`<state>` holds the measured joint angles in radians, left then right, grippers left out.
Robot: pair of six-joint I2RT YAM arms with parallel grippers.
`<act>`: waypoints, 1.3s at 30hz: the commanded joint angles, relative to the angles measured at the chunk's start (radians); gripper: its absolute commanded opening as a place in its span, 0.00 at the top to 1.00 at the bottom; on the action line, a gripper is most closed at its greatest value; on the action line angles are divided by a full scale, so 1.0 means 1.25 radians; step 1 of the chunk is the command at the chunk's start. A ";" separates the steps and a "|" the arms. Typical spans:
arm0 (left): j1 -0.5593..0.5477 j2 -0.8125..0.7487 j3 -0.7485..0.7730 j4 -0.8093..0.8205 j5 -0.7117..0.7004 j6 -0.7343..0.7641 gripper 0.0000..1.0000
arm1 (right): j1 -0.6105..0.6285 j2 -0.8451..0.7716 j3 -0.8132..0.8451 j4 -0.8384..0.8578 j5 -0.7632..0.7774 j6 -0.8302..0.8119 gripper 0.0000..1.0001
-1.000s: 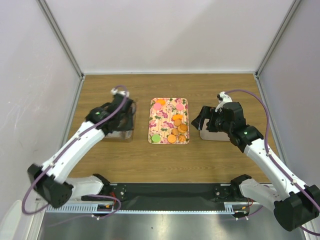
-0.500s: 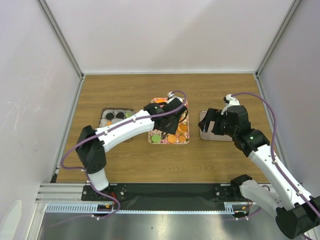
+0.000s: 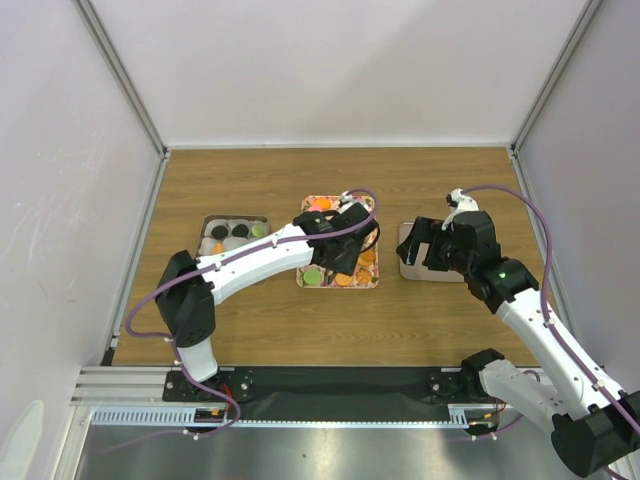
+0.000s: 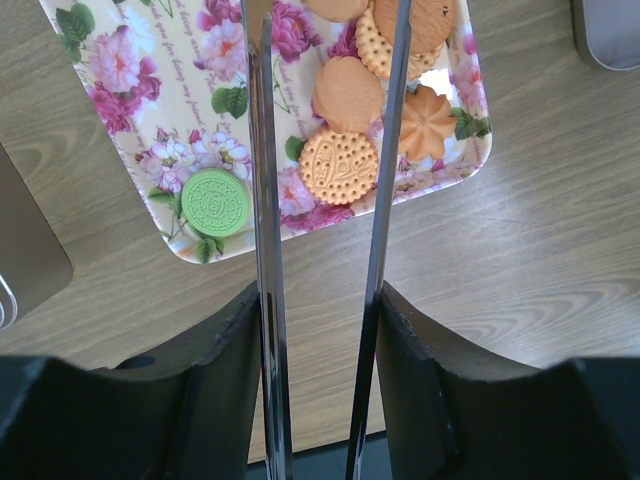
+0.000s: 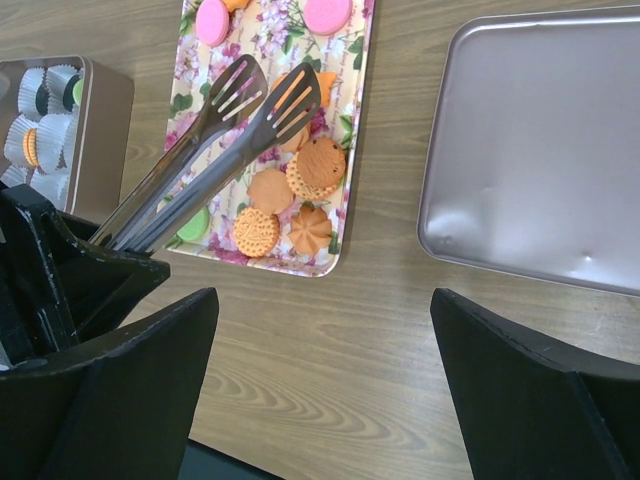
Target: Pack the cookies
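The cookies lie on the floral tray (image 3: 310, 232): orange ones (image 4: 340, 165) at its near right, a green one (image 4: 213, 202) at the near left, pink ones (image 5: 327, 14) at the far end. My left gripper (image 3: 340, 250) is shut on metal tongs (image 4: 262, 200) over the tray. The slotted tong heads (image 5: 262, 95) are spread apart above the orange cookies (image 5: 270, 190) and hold nothing. My right gripper (image 5: 325, 300) is open and empty, above the table between the tray (image 5: 358, 170) and the lid (image 5: 540, 140).
A grey tin (image 3: 235, 235) left of the tray holds paper cups with black, orange and green cookies; it also shows in the right wrist view (image 5: 75, 110). The flat grey lid (image 3: 408, 268) lies right of the tray, partly under my right arm.
My left arm swung with the tongs from over the tin to over the tray, then edged toward the orange cookies. My right gripper drew back slightly to the right.
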<state>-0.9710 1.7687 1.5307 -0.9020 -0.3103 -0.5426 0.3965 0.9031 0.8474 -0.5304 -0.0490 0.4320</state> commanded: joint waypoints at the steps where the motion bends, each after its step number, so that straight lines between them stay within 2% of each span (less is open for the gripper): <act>1: -0.006 -0.014 -0.003 0.016 -0.006 -0.014 0.50 | -0.003 0.000 0.030 0.011 0.002 -0.011 0.05; 22: -0.009 0.009 -0.062 0.061 0.022 -0.020 0.50 | -0.002 0.000 0.019 0.021 -0.004 -0.013 0.05; 32: -0.009 -0.013 -0.081 0.054 0.003 -0.031 0.59 | -0.003 0.000 0.018 0.024 -0.007 -0.008 0.05; 39: -0.007 -0.049 -0.086 0.021 -0.041 -0.038 0.60 | -0.002 0.002 0.017 0.028 -0.012 -0.006 0.05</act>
<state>-0.9749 1.7737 1.4258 -0.8558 -0.3115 -0.5648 0.3965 0.9073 0.8474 -0.5262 -0.0551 0.4320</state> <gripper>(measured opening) 0.409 0.949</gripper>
